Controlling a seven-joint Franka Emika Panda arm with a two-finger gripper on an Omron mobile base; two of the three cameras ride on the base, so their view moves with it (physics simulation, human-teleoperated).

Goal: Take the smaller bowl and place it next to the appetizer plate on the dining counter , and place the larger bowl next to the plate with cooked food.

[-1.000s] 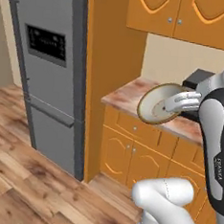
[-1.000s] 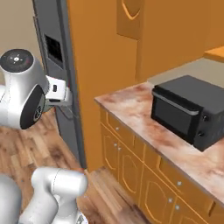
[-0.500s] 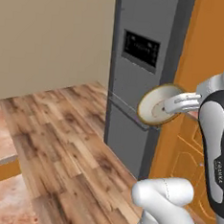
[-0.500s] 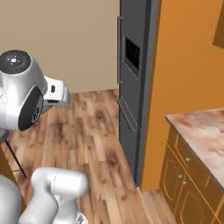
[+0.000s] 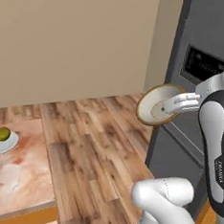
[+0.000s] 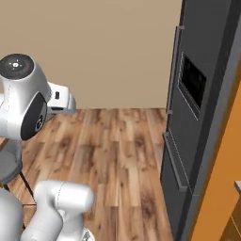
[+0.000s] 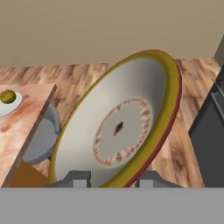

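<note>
Gripper [image 5: 168, 107] clamped on the small bowl [image 5: 157, 105] rim, bowl tilted on edge, in air beside the fridge [image 5: 203, 83]. Dining counter [image 5: 17, 173] well left of fridge; white plate [image 5: 0, 141] there, probably holding an olive.

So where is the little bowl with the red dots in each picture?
Left base view: the smaller bowl is right of centre, tipped on edge in the gripper, in front of the grey fridge.
Right base view: I cannot find the bowl; the arm covers where the hand would be.
Hand view: it sits in the middle, tilted.
Shared landmark: the fridge, at the right side of all three views.
</note>
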